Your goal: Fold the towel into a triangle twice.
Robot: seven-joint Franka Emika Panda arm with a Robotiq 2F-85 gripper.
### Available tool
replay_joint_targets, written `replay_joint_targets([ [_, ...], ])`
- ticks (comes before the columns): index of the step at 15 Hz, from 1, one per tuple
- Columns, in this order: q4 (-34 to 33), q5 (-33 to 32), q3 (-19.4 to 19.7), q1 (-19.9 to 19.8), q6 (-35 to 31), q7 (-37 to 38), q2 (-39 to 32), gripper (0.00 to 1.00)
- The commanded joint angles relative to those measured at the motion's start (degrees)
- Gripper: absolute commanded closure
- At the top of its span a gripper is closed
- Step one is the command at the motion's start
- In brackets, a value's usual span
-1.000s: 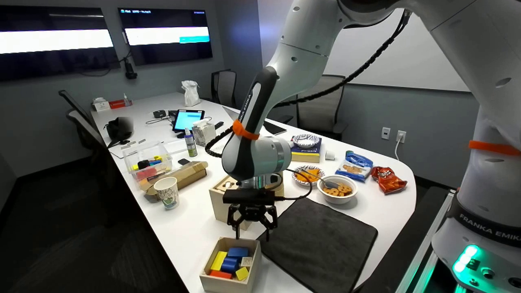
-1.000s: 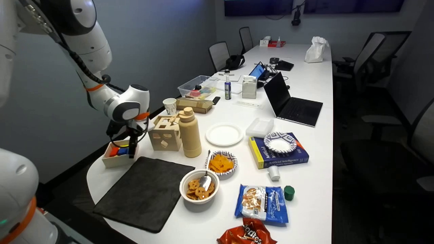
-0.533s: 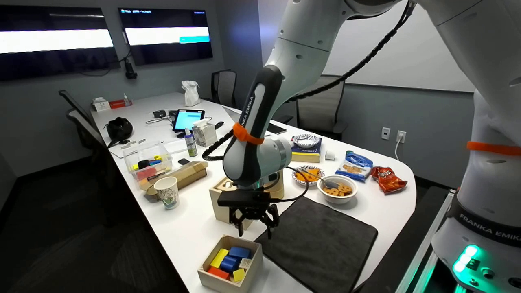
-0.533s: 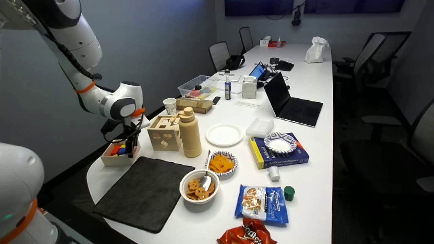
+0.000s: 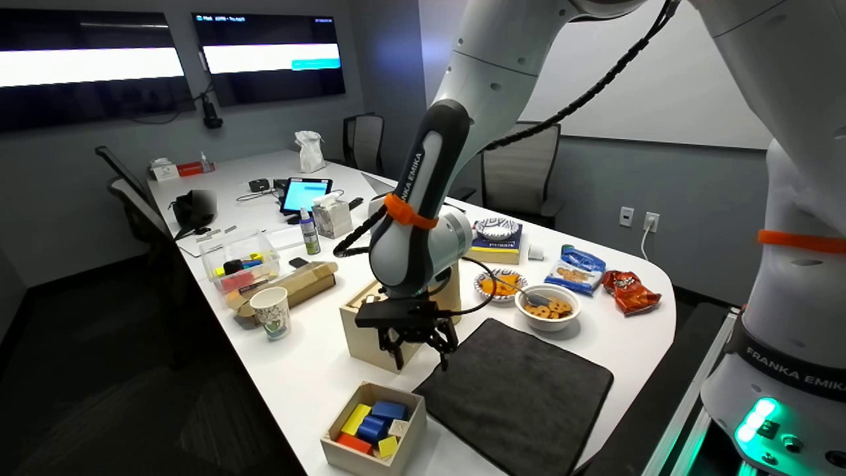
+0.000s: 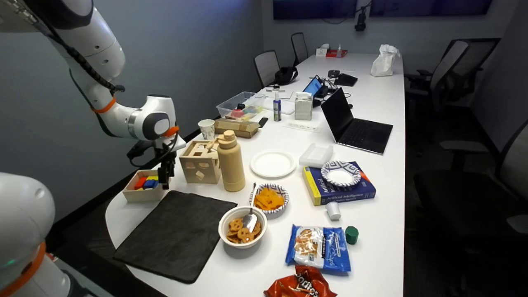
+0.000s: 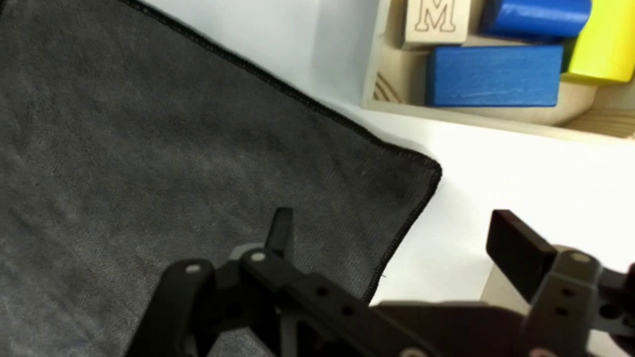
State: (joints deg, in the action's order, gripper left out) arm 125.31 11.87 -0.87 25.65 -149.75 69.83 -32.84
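The dark grey towel lies spread flat and unfolded on the white table; it also shows in an exterior view. In the wrist view the towel fills the left side. Its corner close to the block box is slightly wavy, with a shadow beside it. My gripper is open and empty, above the table by that corner. In the wrist view the gripper has one finger over the towel and the other over white table, with the towel's edge running between them. The gripper also shows in an exterior view.
An open wooden box of coloured blocks stands close beside the towel's corner. The wooden shape-sorter box and a tan bottle stand behind the gripper. A white bowl of snacks stands by the towel's edge.
My gripper has risen and moved away from the block box, towards the shape-sorter box. The block box has turned and shifted slightly. The towel stays spread flat.
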Motion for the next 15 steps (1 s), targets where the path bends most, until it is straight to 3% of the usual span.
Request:
replay_joint_targets([
  [1,-4.22,-4.21,-0.33,-0.85,6.16,0.45,-1.8,0.0],
  [6,-9.79,-6.94,-0.7,-2.09,11.68,-1.12,-5.58,0.01],
  [15,-15.26,-7.87,-0.36,-3.64,9.58,-7.81,-13.76,0.0],
])
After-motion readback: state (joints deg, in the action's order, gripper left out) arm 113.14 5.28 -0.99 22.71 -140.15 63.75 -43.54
